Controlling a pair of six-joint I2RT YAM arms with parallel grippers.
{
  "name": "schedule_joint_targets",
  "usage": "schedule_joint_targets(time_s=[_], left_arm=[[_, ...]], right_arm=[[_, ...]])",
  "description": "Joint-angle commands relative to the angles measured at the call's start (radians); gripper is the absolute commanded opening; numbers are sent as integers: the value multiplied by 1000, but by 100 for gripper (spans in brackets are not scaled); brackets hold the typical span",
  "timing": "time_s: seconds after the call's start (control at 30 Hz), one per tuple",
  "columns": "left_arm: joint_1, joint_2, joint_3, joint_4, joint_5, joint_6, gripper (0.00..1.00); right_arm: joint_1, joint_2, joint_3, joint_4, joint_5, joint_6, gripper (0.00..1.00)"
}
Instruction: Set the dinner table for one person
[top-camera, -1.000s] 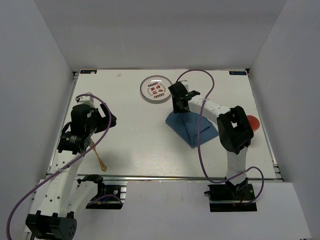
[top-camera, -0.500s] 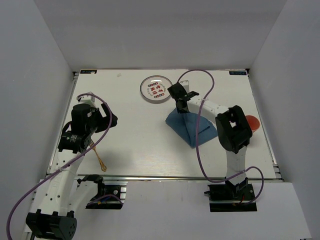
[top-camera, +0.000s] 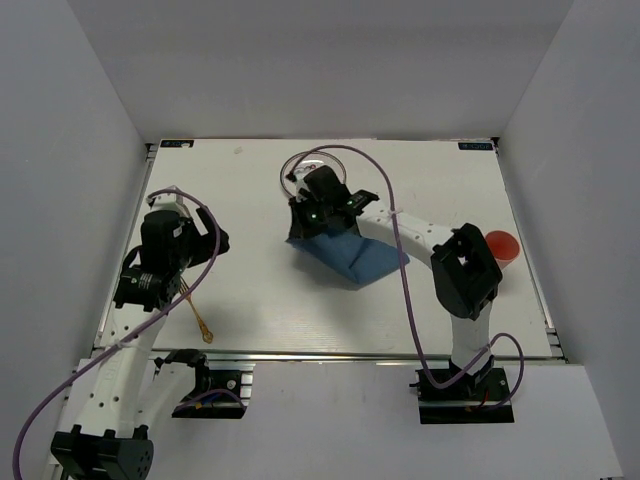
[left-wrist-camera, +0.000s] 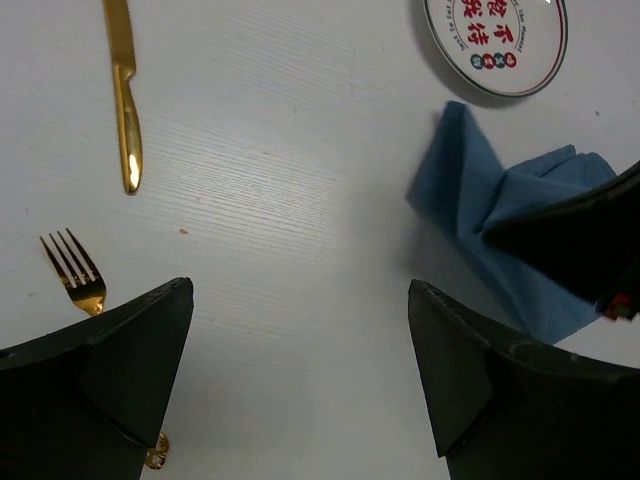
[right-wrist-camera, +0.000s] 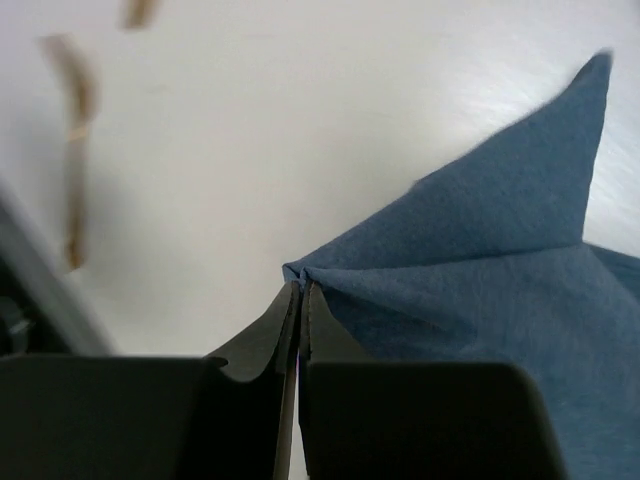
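The white dinner table (top-camera: 255, 290) carries a blue cloth placemat (top-camera: 348, 252), crumpled near its middle. My right gripper (top-camera: 308, 218) is shut on one pinched corner of the placemat (right-wrist-camera: 480, 270), and the fabric bunches right at the fingertips of the right gripper (right-wrist-camera: 300, 286). A patterned plate (left-wrist-camera: 495, 40) lies just beyond the cloth; in the top view the right arm covers most of it. My left gripper (top-camera: 212, 240) hovers open over bare table at the left, and nothing sits between the fingers of the left gripper (left-wrist-camera: 300, 290).
A gold knife (left-wrist-camera: 125, 100) and a gold fork (left-wrist-camera: 75, 275) lie on the table's left side, with a gold handle (top-camera: 197, 315) near the front rail. A red cup sits by the right edge.
My right gripper closed on the placemat's corner and dragged the cloth left toward the table's middle, so the arm now covers the plate. The left arm stayed put.
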Motion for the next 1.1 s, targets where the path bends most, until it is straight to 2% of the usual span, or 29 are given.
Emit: schedule_joint_targets(time_s=[0.0,0.07,0.13,0.27,0.3,0.33,0.37,0.43,0.5,0.57,0.6,0.63,0.7,0.73,0.77,0.97,1.07], left_arm=[[-2,-46,7,-26,-96,-33,98],[-2,-58,7,-30,-116,-38,98],[-2,-63,8,-36,-125,-47,98],[-2,-76,8,-40,-142,-57,98],[-2,-78,10,-46,-158,-61,98],[-2,-79,11,-51,-170,-72,98],[-2,-79,16,-66,-185,-79,98],[-2,-84,19,-80,-231,-102,98],[-12,-87,21,-91,-248,-112,98],[-12,-89,25,-100,-244,-115,98],[-12,-86,33,-105,-235,-115,98],[-12,-83,39,-111,-215,-115,98],[-12,-76,56,-129,-167,-127,98],[-12,-63,56,-129,-89,-130,98],[-12,-52,51,-125,-48,-133,98],[-12,55,-47,-30,158,-150,98],[-12,110,-85,30,245,-152,98]], right_arm=[[65,-11,24,159,-402,31,0],[85,18,18,219,-537,62,0],[106,24,-2,271,-591,92,0],[151,24,-33,310,-545,114,0],[161,39,-31,310,-553,113,9],[172,41,-30,308,-562,111,37],[180,43,-41,308,-570,109,47],[189,1,-79,310,-535,119,89],[182,-78,-172,375,-458,134,89],[175,-137,-234,380,-311,143,89],[175,-193,-280,342,-239,139,89],[177,-216,-300,323,-76,145,89],[168,-258,-347,232,95,187,89],[151,-263,-351,199,242,220,89],[145,-258,-351,166,287,231,89],[94,-210,-361,92,363,300,89],[91,-212,-413,141,313,335,89]])
